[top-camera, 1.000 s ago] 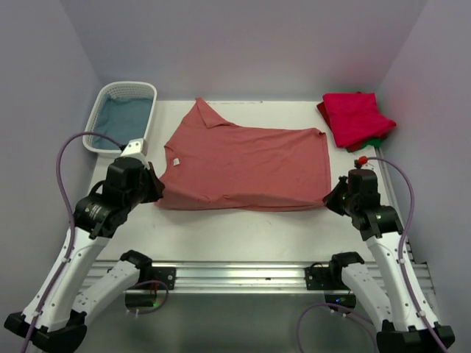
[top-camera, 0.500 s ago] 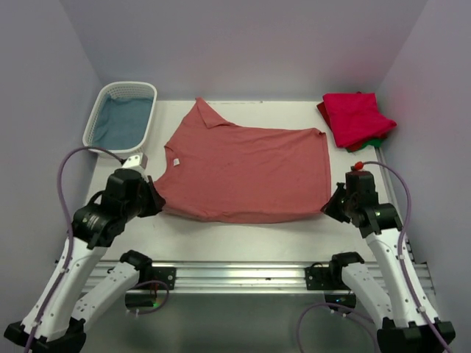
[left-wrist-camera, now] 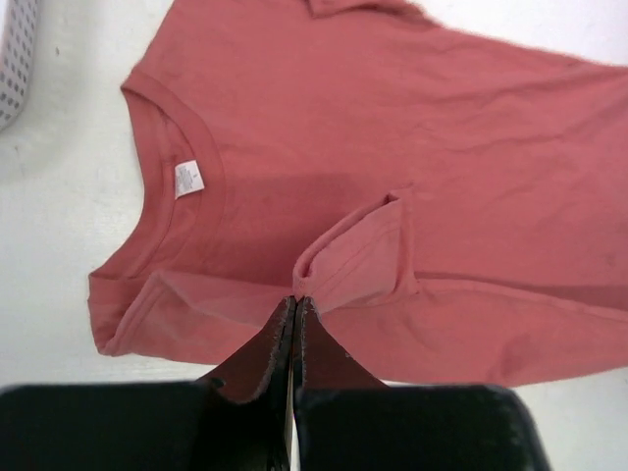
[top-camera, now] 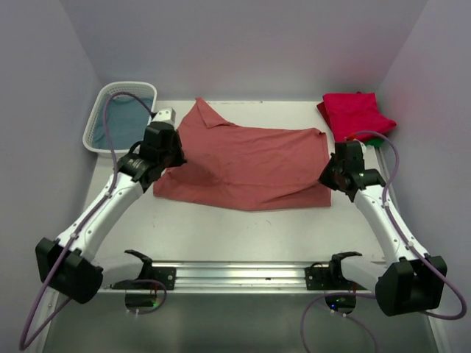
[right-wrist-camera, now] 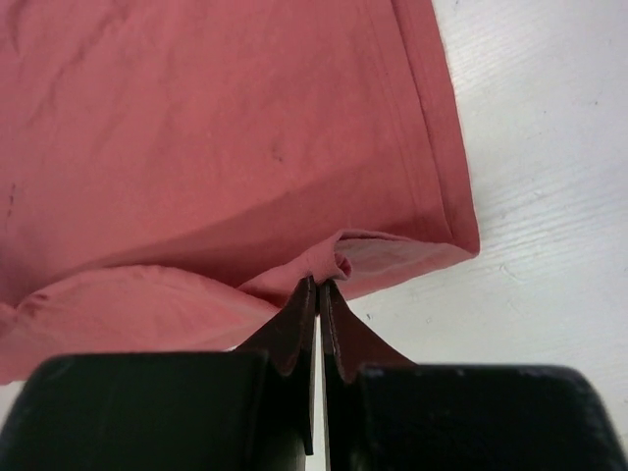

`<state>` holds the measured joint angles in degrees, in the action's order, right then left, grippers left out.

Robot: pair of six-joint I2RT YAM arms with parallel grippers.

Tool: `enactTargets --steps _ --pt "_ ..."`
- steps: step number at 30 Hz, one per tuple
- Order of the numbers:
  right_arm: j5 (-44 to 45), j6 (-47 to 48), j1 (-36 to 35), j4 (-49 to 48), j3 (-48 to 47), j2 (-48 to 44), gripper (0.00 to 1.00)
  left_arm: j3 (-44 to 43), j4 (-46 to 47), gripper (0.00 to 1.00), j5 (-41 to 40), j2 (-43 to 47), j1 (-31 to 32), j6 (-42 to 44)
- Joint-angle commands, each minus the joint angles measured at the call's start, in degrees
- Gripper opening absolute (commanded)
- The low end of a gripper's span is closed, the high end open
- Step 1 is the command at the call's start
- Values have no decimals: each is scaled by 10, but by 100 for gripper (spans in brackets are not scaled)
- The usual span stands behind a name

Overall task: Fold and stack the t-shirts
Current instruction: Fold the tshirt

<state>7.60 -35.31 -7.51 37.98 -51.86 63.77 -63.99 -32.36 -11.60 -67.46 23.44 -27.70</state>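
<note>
Arms now fwd, shirt (top-camera: 250,158) edge lifted. L gripper (left-wrist-camera: 296,302) & R gripper (right-wrist-camera: 319,283) clamp it; thin pinch may slip, skewing fold.

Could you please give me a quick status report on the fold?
Left pincer shut on salmon shirt, near edge. Right pincer shut on it by the hem corner. Crimson stack and basket sit clear.

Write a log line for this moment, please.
step: folding | left gripper: shut on shirt | right gripper: shut on shirt | near edge: lifted
</note>
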Motion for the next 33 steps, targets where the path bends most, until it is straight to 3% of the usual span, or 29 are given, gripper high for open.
enactTargets --steps 1,6,12,20,27,33 --pt "22 12 -1 -39 -1 8 0 31 22 0 -16 -98 -8 -2" --pt "15 14 -1 -57 2 43 0 37 47 0 -31 -244 -16 2" --pt "27 18 -1 -94 4 117 0 -1 74 0 -36 -351 -29 -5" --pt "56 -2 -1 -142 17 176 0 -46 67 0 -61 -345 -29 -4" --pt "91 -13 -1 -154 27 153 0 -125 46 0 -87 -289 -29 21" --pt "95 -20 -1 -157 23 185 0 -193 22 0 -99 -383 -51 34"
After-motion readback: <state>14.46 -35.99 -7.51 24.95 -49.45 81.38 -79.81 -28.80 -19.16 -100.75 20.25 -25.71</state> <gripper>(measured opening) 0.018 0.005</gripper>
